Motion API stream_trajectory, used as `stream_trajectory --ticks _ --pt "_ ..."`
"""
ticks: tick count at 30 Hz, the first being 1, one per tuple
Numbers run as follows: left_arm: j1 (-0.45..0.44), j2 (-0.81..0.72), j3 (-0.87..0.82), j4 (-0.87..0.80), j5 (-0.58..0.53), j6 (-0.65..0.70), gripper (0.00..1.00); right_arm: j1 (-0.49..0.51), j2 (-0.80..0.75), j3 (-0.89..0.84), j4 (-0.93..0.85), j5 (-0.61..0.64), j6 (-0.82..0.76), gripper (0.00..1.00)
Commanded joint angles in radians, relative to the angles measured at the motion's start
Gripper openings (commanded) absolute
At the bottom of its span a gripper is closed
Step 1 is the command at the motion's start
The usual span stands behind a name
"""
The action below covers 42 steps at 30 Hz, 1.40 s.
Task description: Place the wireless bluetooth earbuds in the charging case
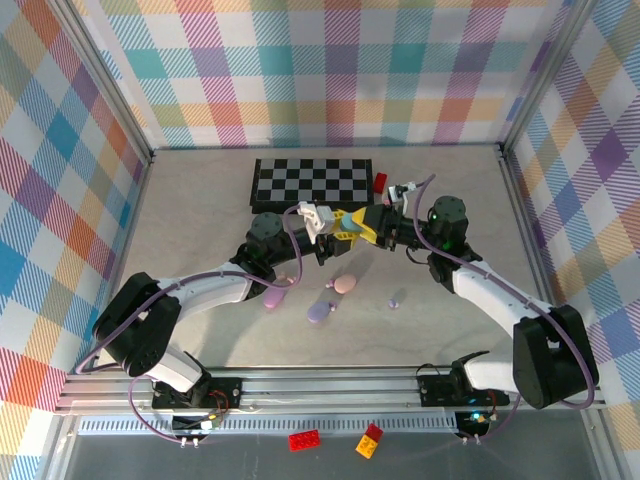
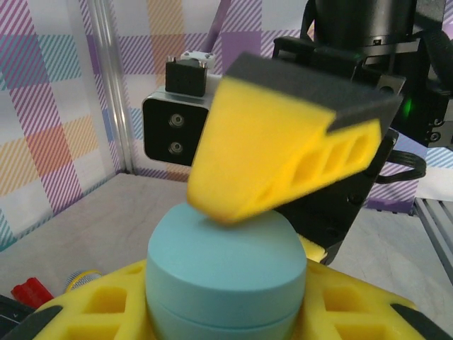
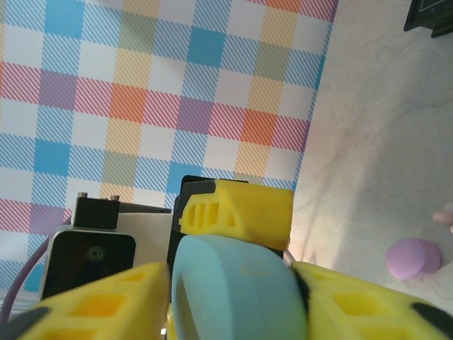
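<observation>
Aloft, teal case [image 2: 226, 262] clamped in left gripper [image 2: 226, 320]; right gripper [image 3: 237, 308] straddling it (gripping or merely touching: impossible to tell). Lilac earbud [image 1: 394, 301] on table [image 1: 200, 230], well apart. Probably light, hard, slippery; best pinched across its flanks.

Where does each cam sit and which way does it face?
Top external: above and behind the bases, looking down at the table; both arms, left pincer and right pincer at the teal charging case.
Left wrist: faces the right arm; own yellow fingers hold the case.
Right wrist: faces the left arm and plaid wall; own fingers flank the case.
Shared: all see the case.
</observation>
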Motion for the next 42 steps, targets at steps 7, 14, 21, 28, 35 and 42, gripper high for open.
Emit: stream_trajectory --ticks 7,14,21,28,35,42 --pt "-0.003 -0.039 0.002 -0.032 0.015 0.029 0.33 0.003 0.003 -0.021 0.077 0.017 0.013 0.2" --pt "0.003 -0.092 -0.06 -0.059 -0.032 0.027 0.84 0.0 -0.012 -0.003 -0.185 0.15 -0.175 0.18" --pt "0.05 -0.166 -0.204 -0.057 -0.068 -0.082 0.97 0.007 0.105 0.057 -0.355 0.258 -0.385 0.21" --pt "0.057 -0.245 -0.317 -0.091 -0.153 -0.132 1.0 0.082 0.326 0.155 -0.382 0.367 -0.474 0.21" --pt "0.059 -0.3 -0.365 -0.19 -0.176 -0.142 1.0 0.147 0.553 0.256 -0.306 0.388 -0.433 0.21" --pt "0.043 -0.341 -0.37 -0.338 -0.205 -0.137 1.0 0.182 0.679 0.334 -0.324 0.429 -0.423 0.25"
